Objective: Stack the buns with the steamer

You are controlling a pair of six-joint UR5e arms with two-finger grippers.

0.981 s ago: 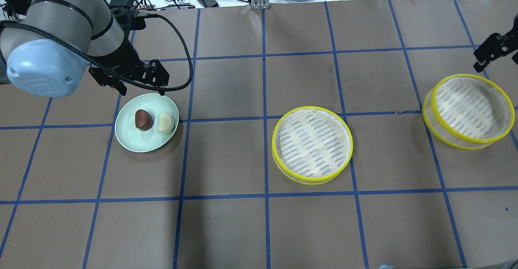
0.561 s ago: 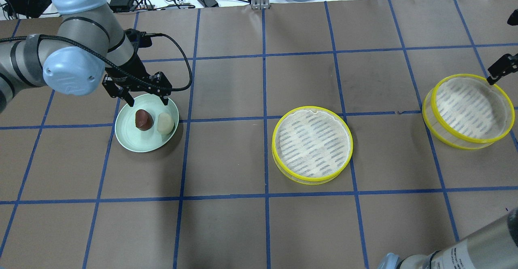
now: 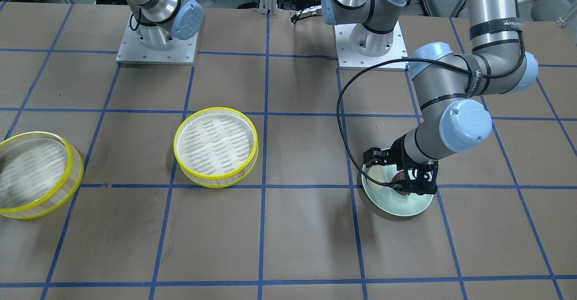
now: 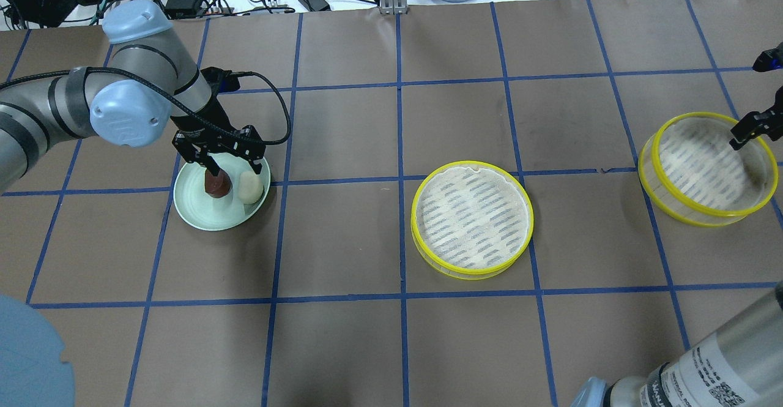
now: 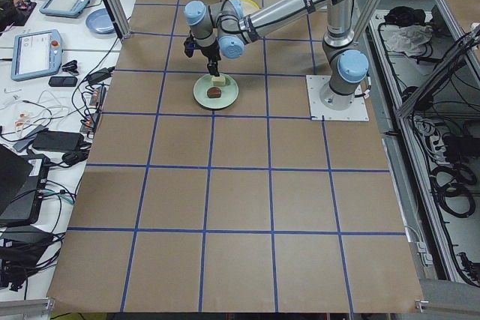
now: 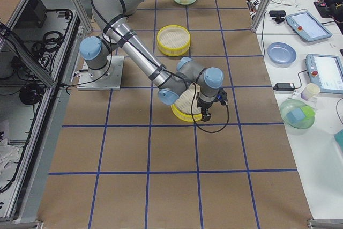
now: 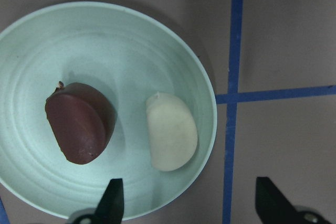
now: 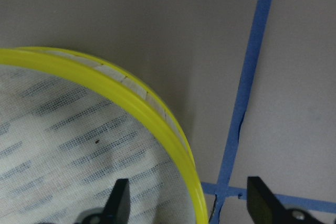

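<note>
left tool [image 4: 234, 168] lowered over plate [image 4: 202, 218] | right tool [image 8: 189, 201] moved over steamer [image 4: 673, 210] rim

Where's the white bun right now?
Overhead view, table's left: the white bun lies on the green plate, just right of the brown bun, under the open left gripper.

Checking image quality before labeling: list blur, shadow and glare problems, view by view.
Overhead: table sharp, but a blurred blue arm joint fills the bottom-left corner, and a dark shadow smudges the mesh of the steamer basket at the right edge. Left wrist: brown bun and white bun crisp, no glare on the plate; fingertips at the bottom edge soft. Right wrist: basket rim slightly soft.
</note>
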